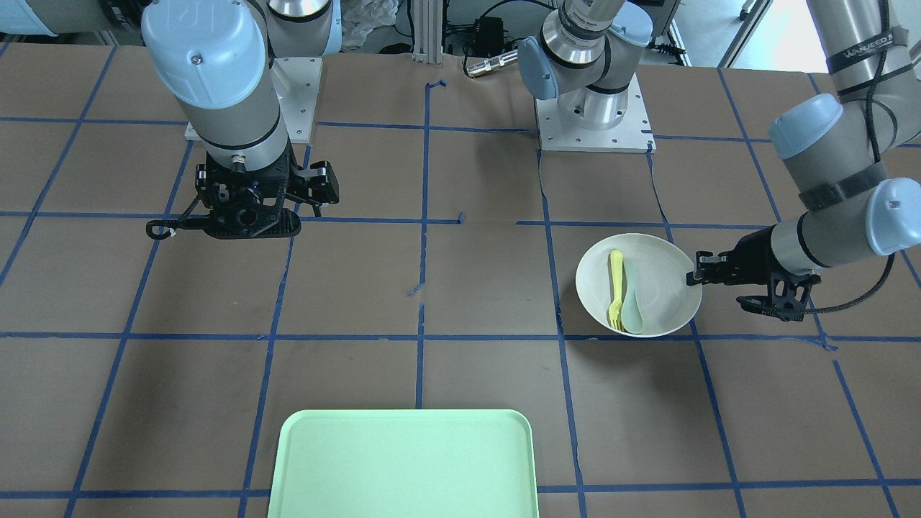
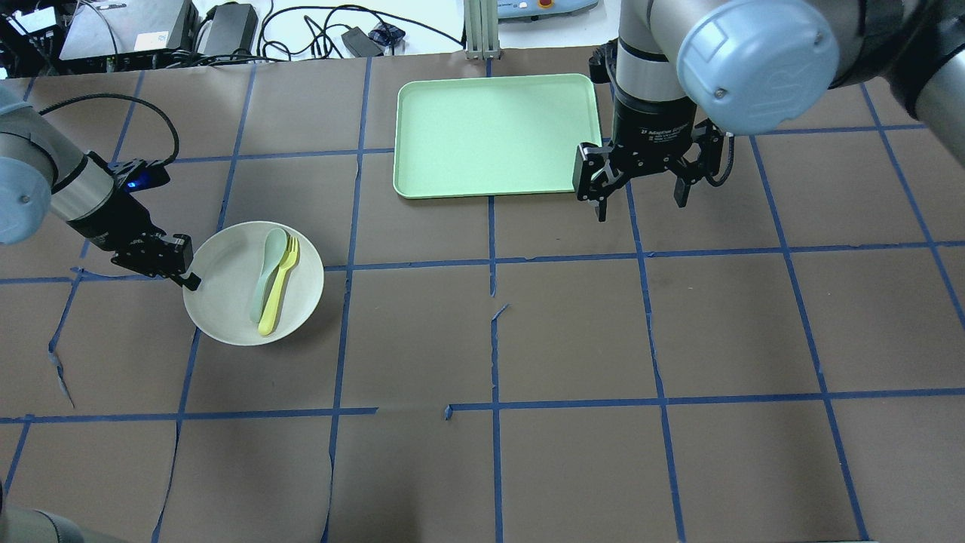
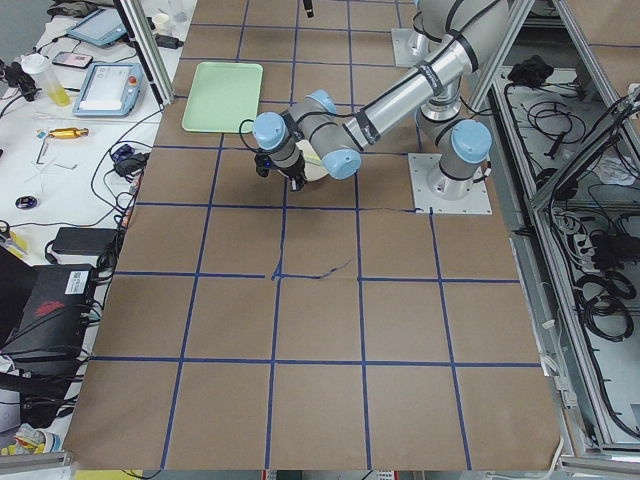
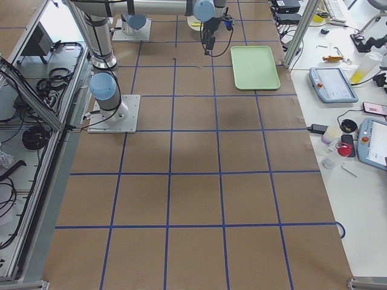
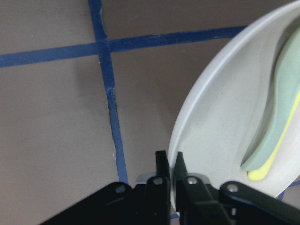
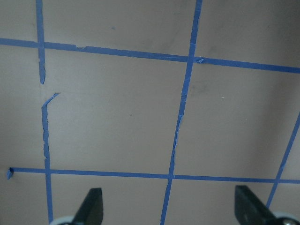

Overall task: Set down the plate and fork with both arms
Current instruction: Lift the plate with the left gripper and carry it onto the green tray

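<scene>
The white plate (image 2: 226, 290) is held in the air over the table's left side, also seen in the front-facing view (image 1: 665, 277). On it the yellow fork (image 2: 277, 290) lies next to a pale grey-green spoon (image 2: 268, 264). My left gripper (image 2: 188, 280) is shut on the plate's left rim. The left wrist view shows its fingers (image 5: 162, 171) pinching the rim of the plate (image 5: 220, 117), with the fork (image 5: 279, 152) under the spoon (image 5: 281, 98). My right gripper (image 2: 641, 205) hangs open and empty over the table, just right of the tray, its tips spread wide in the right wrist view (image 6: 171, 211).
A mint-green tray (image 2: 490, 136) lies at the far middle of the table, also seen near the front-facing view's bottom edge (image 1: 403, 467). Blue tape lines grid the brown table. Both arm bases stand at the robot's side (image 1: 593, 122).
</scene>
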`<state>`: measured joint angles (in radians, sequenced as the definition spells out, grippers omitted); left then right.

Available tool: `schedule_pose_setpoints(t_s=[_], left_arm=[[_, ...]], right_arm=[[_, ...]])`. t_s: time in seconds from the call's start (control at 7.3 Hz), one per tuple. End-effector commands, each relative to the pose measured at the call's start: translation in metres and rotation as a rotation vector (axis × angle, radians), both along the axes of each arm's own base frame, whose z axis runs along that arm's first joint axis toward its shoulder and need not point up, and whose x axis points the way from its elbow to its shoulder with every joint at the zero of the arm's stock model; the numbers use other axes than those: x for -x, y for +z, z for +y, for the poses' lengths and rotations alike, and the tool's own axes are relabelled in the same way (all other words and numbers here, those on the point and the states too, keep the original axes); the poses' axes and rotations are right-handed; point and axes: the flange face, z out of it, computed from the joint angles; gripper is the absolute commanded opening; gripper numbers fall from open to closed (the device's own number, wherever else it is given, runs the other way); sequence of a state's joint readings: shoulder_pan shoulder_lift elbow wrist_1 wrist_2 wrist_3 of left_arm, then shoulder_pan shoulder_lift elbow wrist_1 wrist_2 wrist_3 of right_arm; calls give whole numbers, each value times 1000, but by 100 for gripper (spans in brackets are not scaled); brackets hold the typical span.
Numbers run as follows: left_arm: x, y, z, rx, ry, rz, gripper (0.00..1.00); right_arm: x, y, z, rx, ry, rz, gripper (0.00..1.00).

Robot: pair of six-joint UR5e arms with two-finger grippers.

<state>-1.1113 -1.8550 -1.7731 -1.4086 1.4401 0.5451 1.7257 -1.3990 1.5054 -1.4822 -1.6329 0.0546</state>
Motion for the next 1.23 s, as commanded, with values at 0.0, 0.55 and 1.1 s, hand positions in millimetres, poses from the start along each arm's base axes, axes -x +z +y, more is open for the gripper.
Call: schedule_pose_setpoints(t_s=[0.0,0.55,1.1], left_arm=[[68,25,-33,18,22,-23,0],[206,12,-91,91,242,55,0],[250,-6,-173,84,400,94,0]], right_arm=[[0,0,0,-3,0,1,100],[-1,0,2,-6,-1,-1,100],[-3,-1,3,-13,-1,-6,100]])
